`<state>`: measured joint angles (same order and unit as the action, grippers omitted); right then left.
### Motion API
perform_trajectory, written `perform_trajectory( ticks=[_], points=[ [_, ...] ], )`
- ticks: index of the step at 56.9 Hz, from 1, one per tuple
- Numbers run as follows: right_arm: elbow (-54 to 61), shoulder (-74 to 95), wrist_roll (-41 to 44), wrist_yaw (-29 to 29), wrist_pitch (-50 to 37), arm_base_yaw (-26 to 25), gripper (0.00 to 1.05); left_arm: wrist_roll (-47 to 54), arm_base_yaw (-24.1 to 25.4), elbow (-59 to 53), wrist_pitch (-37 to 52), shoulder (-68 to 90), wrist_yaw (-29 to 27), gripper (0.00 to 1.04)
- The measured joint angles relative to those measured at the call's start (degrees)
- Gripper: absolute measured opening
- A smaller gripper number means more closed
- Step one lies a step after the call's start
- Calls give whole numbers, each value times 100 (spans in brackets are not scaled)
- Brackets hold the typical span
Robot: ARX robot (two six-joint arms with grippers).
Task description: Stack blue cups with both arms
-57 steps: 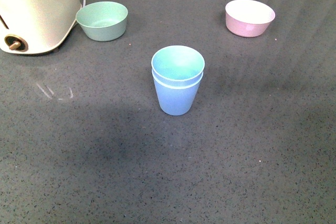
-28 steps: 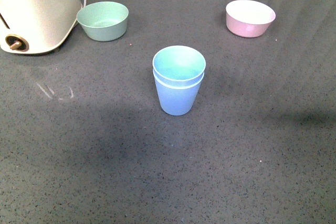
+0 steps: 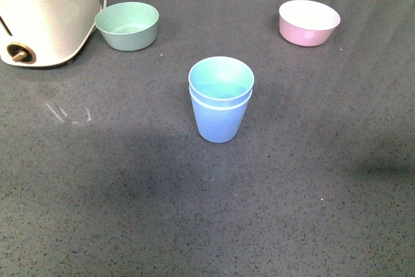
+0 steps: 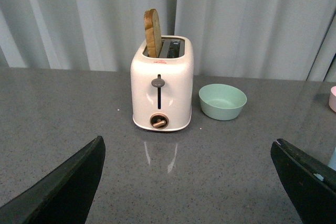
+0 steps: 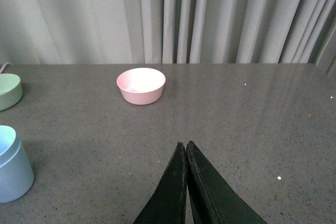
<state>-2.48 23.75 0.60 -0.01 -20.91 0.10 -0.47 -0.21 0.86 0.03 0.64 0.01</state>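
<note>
1. The blue cups (image 3: pixel 220 98) stand nested, one inside the other, upright at mid-table; by this you may judge the stacking done.
2. Left gripper (image 4: pixel 189 182): jaws wide apart, holding nothing, facing the toaster (image 4: pixel 161 90) and mint-green bowl (image 4: pixel 222 101).
3. Right gripper (image 5: pixel 187 153): jaws pressed together, empty, well clear of the cups, pink bowl (image 5: pixel 140 85) ahead.
4. Your next move likely calls only for parking both arms.

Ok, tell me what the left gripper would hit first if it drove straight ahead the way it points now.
Most likely the toaster: it sits directly ahead between the open left gripper jaws. The mint-green bowl lies off to one side. Depth is hard to judge.
</note>
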Motion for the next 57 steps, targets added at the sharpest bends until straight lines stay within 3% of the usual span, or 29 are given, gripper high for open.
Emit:
perform_trajectory(
  ticks=[35, 40, 57],
  points=[
    [116, -1338, -2, -2, 1051, 0, 2, 0, 0, 0, -2, 0, 0, 96],
    [111, -2149, -2, 2, 2013, 0, 2, 0, 0, 0, -2, 0, -2, 96],
    [111, -2337, -2, 0, 2076, 0, 2, 0, 0, 0, -2, 0, 0, 96]
  ],
)
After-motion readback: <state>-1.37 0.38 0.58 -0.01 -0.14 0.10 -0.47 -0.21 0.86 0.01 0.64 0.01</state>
